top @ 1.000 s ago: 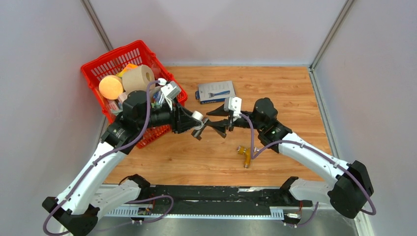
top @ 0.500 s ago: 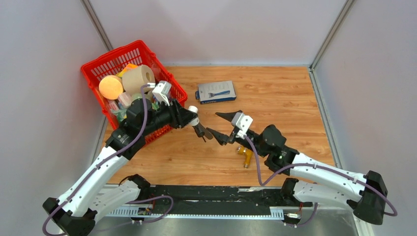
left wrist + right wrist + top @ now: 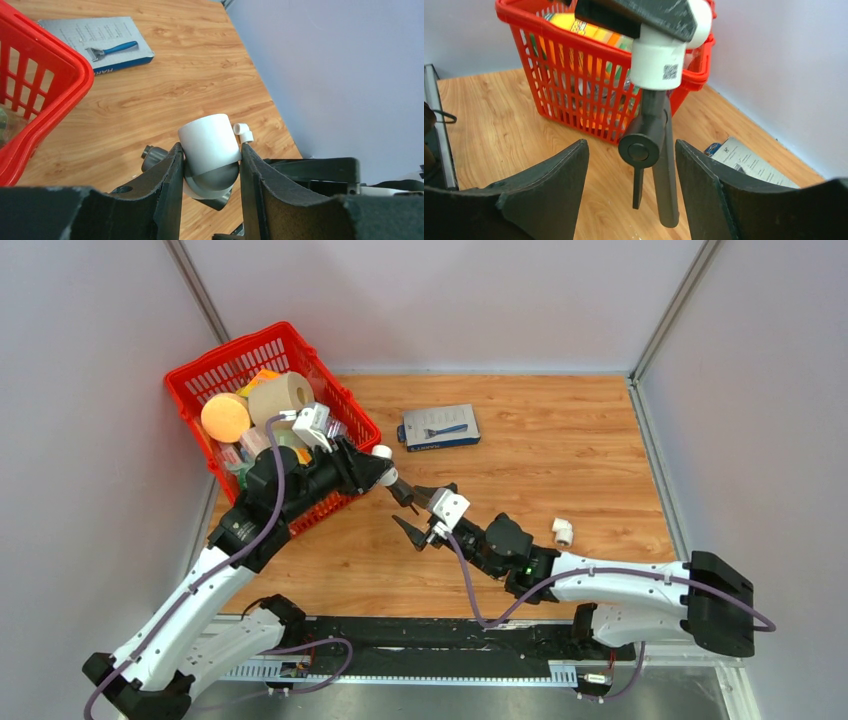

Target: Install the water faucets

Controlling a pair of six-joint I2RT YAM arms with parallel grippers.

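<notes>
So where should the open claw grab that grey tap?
Probably on the straight grey tube of the water faucet, below the white fitting the left gripper holds. Come straight on with the right gripper, one finger either side: that tube is slim and bare.

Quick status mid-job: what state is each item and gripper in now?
left gripper, shut on white fitting
white fitting, held off the table
faucet, hanging from white fitting
right gripper, open, facing faucet
elbow fitting, loose on table
razor pack, lying flat
basket, upright, full
</notes>
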